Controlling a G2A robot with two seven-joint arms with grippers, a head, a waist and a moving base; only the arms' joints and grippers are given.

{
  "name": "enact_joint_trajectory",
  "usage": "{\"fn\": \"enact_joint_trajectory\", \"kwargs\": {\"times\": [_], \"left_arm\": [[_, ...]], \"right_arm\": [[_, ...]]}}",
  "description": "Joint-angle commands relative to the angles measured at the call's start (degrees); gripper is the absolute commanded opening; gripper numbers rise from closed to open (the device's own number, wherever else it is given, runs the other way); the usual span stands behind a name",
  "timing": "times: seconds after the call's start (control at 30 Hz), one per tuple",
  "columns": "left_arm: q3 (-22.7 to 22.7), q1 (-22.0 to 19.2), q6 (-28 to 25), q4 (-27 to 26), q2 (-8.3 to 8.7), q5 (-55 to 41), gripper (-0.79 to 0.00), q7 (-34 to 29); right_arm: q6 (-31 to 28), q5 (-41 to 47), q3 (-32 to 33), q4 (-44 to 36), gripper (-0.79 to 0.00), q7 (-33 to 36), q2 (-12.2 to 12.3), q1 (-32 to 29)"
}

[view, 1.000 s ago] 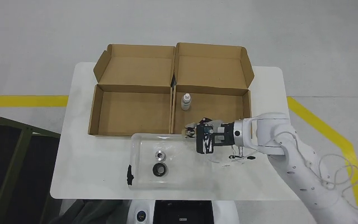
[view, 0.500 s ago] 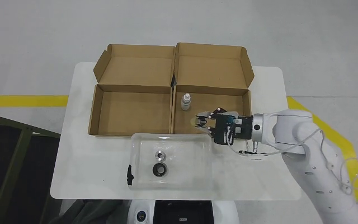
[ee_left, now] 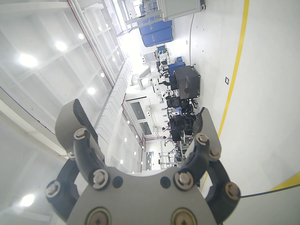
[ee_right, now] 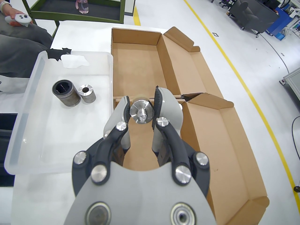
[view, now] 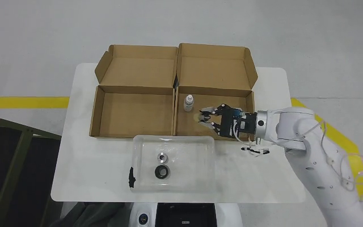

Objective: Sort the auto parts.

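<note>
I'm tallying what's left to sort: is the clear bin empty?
No, a dark-bored bearing and a smaller steel bushing stand side by side in the clear bin.

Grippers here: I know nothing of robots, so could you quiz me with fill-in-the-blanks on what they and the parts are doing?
The right gripper holds a metal part over a cardboard ____. The clear tray holds ____ cylinders. The left gripper has its fingers ____.
Missing words: box; two; open.
</note>
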Motion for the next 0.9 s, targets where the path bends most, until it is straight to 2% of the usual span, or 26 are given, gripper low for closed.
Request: {"fn": "enact_joint_trajectory", "kwargs": {"times": [0.0, 0.13, 0.67, 0.87], "left_arm": [[0.0, 0.0, 0.0, 0.0, 0.0, 0.0, 0.0, 0.0], [0.0, 0.0, 0.0, 0.0, 0.0, 0.0, 0.0, 0.0], [0.0, 0.0, 0.0, 0.0, 0.0, 0.0, 0.0, 0.0], [0.0, 0.0, 0.0, 0.0, 0.0, 0.0, 0.0, 0.0]], "right_arm": [[-0.19, -1.16, -0.88, 0.89, -0.785, 0.24, -0.12, 0.92], [0.0, -1.88, -2.77, 3.51, -0.785, 0.09, -0.52, 2.94], [-1.12, -2.96, -10.16, 17.02, -0.785, 8.35, -2.06, 12.6], [0.01, -5.14, -13.6, 20.55, -0.785, 9.34, -3.05, 15.62]]}}
